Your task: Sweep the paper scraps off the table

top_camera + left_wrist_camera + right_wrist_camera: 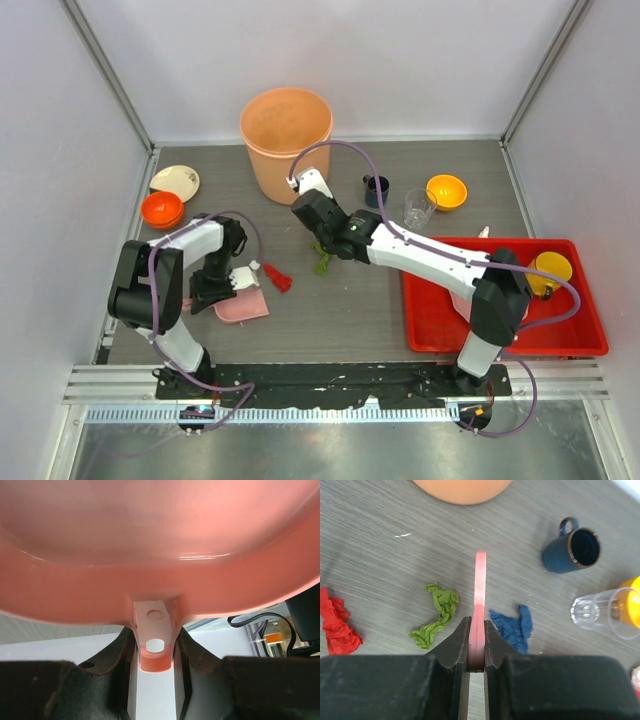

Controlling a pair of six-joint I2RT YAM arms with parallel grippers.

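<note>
Top external view: the left arm is folded tight with its elbow raised, and the left claw (213,287) is low over the table (340,325), clamped on the tab of a pink dustpan (243,306). In the left wrist view the fingers (112,665) pinch that tab from both sides and the pan fills everything ahead of the claw. The right arm reaches long from its base across the table. The right claw (478,625) is closed on a thin pink blade (480,580), seen edge-on, its long axis running straight ahead of the claw. A green scrap (437,614) lies just left of the blade, elongated, its long axis roughly along the claw's forward line and slanting left at the near end. A blue scrap (512,627) lies just right of the blade, bunched. A red scrap (337,625) lies well left of the claw, near the dustpan's edge. Ahead of the right claw stands an orange bucket (462,490). Ahead and to the right are a dark mug (572,552), then a clear glass (597,612). A red tray (500,335) lies under the right arm's near part.
</note>
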